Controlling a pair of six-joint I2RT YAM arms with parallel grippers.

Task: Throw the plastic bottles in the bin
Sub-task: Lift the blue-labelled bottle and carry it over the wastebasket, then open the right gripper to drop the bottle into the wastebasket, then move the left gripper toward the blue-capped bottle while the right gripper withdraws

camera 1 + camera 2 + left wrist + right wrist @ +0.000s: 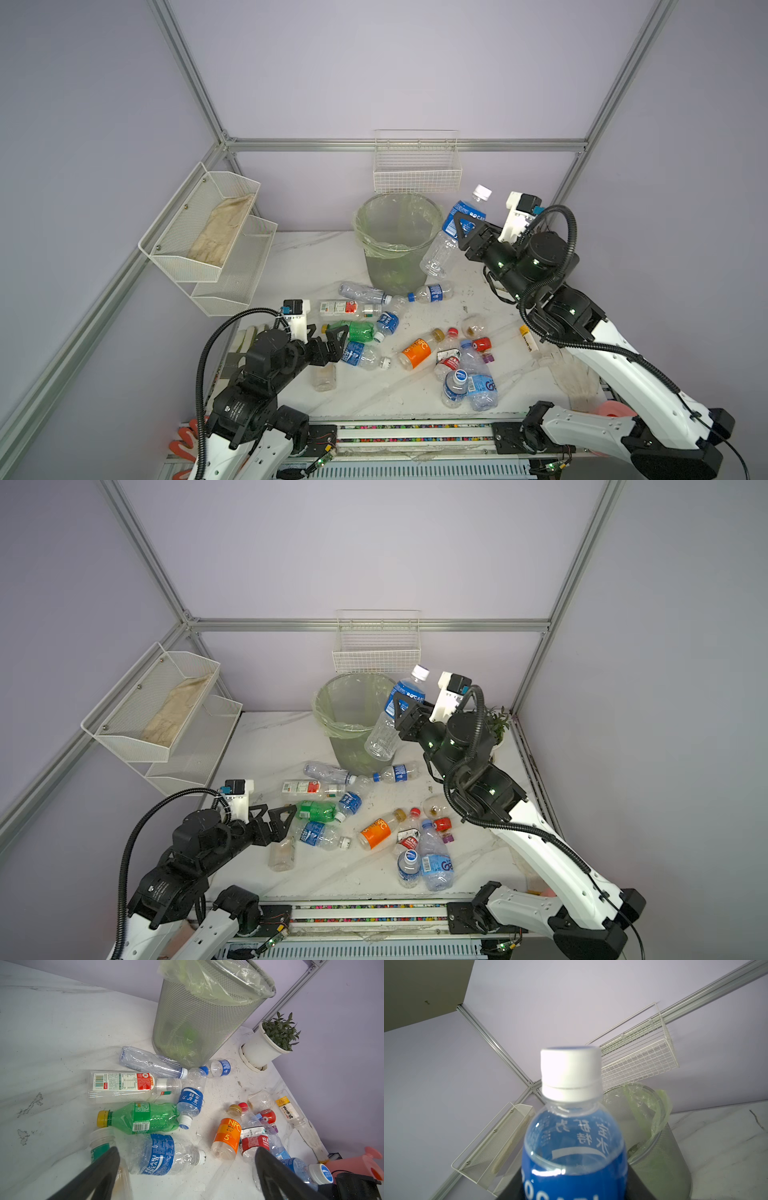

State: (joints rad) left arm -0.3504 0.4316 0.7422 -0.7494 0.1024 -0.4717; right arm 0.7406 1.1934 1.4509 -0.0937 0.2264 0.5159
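My right gripper (462,227) (402,707) is shut on a clear plastic bottle (436,253) (571,1126) with a blue label and white cap. It holds the bottle tilted in the air, beside the right rim of the bin (390,274) (353,750) (664,1157), a grey mesh basket with a pale green bag. Several more bottles lie on the white table in front of the bin, among them a green bottle (359,330) (145,1118) and an orange-labelled one (417,351). My left gripper (332,347) (187,1155) is open low over a blue-labelled bottle (160,1155), holding nothing.
A white wire basket (417,174) hangs on the back wall above the bin. A two-tier mesh shelf (208,237) holding a cloth is on the left wall. A potted plant (272,1039) stands right of the bin. Pale gloves (577,378) lie at the front right.
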